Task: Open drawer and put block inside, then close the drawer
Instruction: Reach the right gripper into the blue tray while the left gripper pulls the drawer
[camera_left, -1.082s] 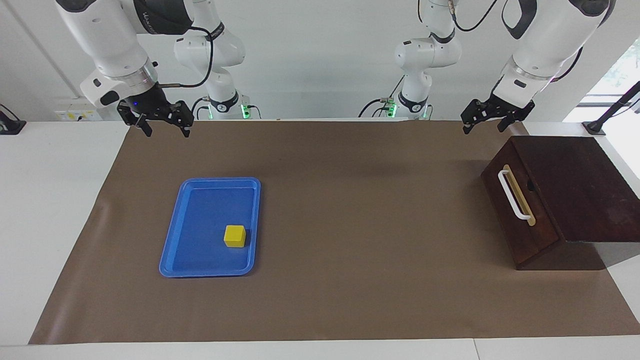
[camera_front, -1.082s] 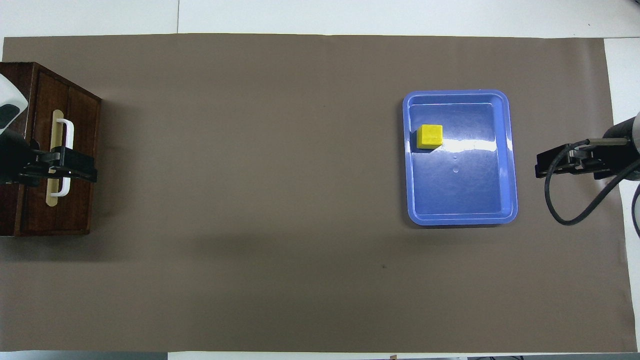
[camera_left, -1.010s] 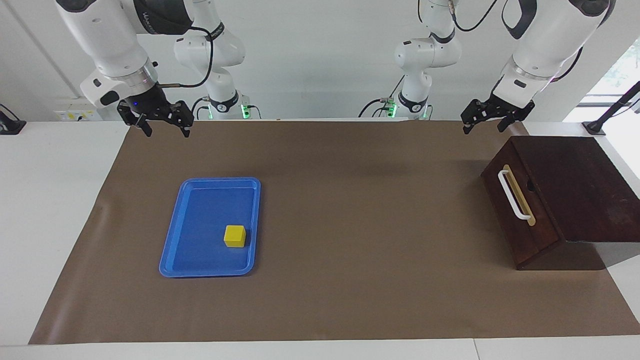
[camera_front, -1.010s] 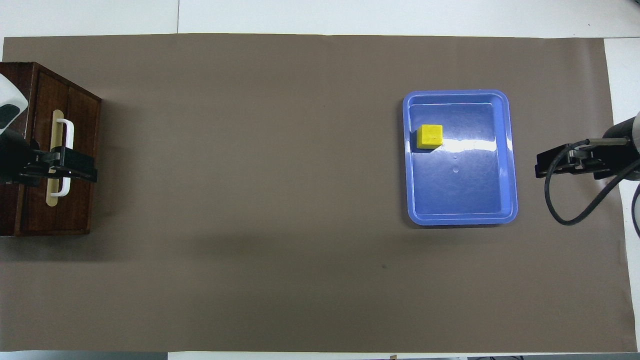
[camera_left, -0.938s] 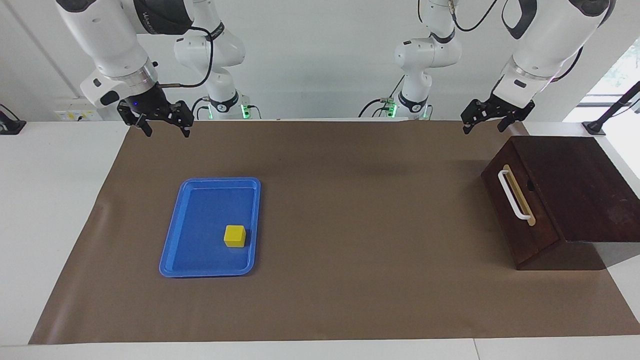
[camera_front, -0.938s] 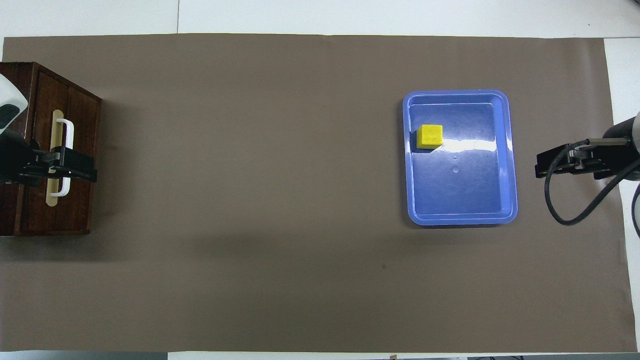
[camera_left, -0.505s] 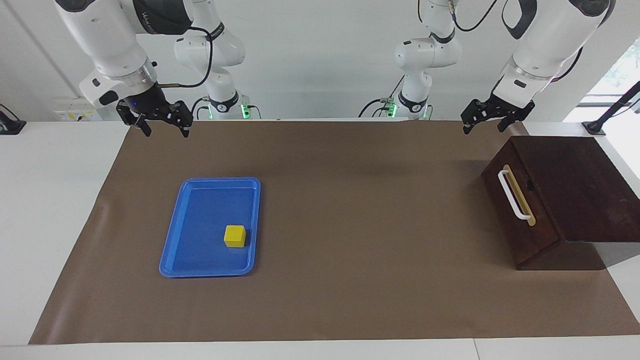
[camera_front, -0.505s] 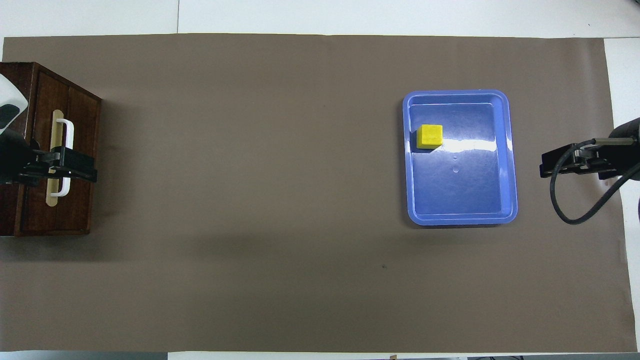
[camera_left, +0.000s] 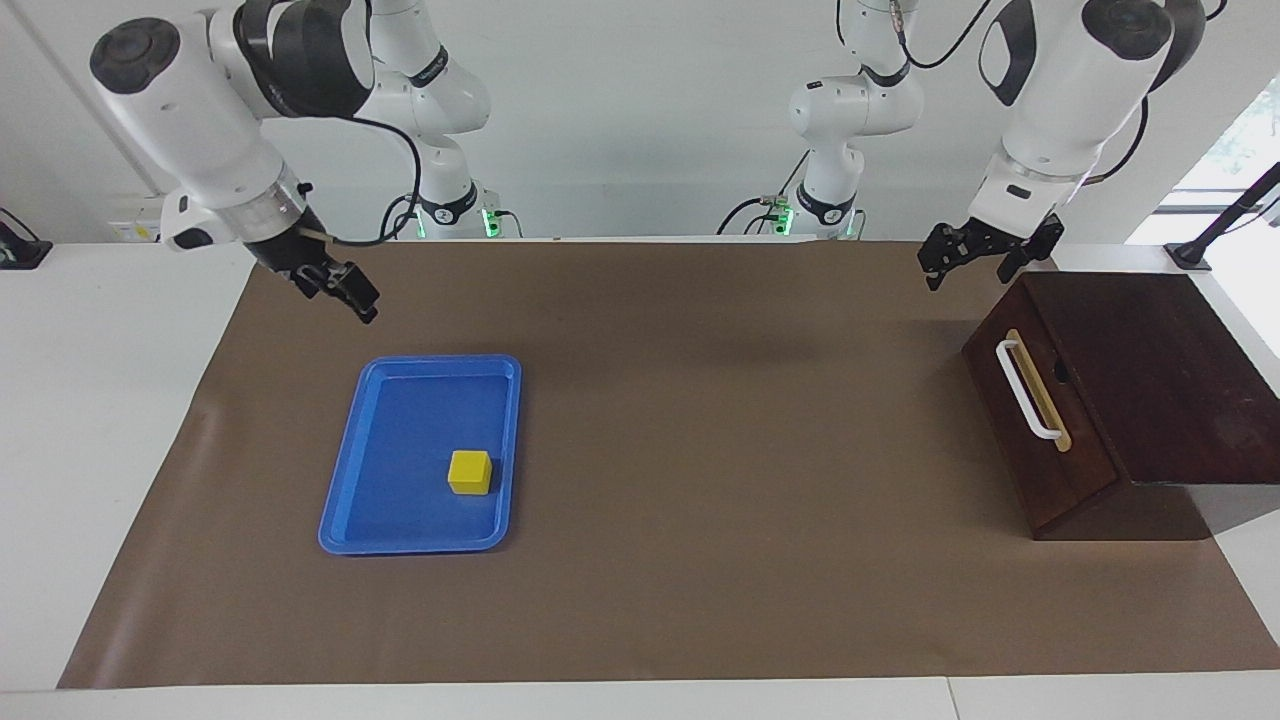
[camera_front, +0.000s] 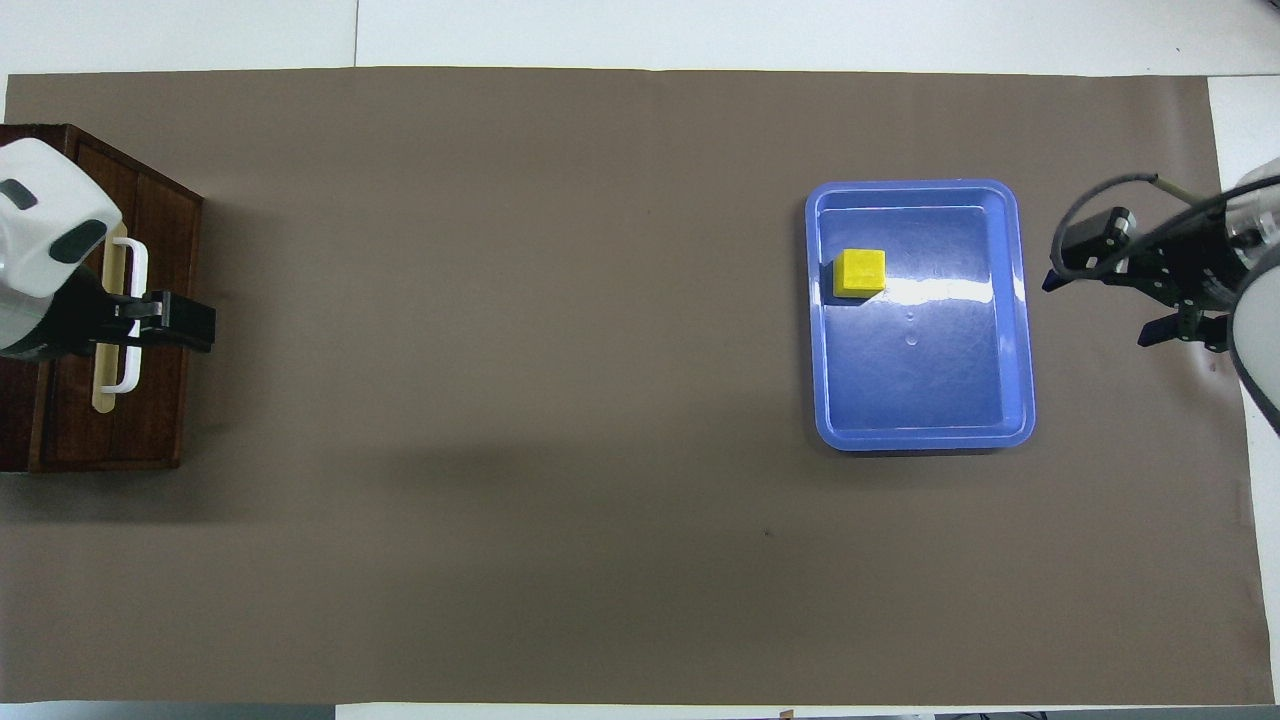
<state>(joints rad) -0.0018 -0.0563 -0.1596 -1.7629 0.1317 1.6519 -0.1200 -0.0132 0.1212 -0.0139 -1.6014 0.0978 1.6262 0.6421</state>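
- Drawer (camera_left: 1040, 420) is fully closed, at the left arm's end of the table; white handle (camera_left: 1028, 390) sits on the front, which faces the table's middle.
- Block (camera_left: 469, 471) sits in the blue tray (camera_left: 352, 470), toward the right arm's end, well apart from the drawer.
- Left gripper (camera_left: 965, 253) is up in the air by the box's robot-side corner, fingers spread, holding nothing.
- Right gripper (camera_left: 345, 290) is in the air over the brown mat (camera_left: 720, 400), just robot-side of the tray; its fingers are spread.
- We judge the step in hand is opening the drawer; nothing is done yet.
- To do it well: bring the left gripper down in front of the handle, straddle the bar mid-length, close firmly, and pull straight out along the drawer's axis.
- Pull slow; the box may slide on the mat.
- Open far enough for the block to drop in.
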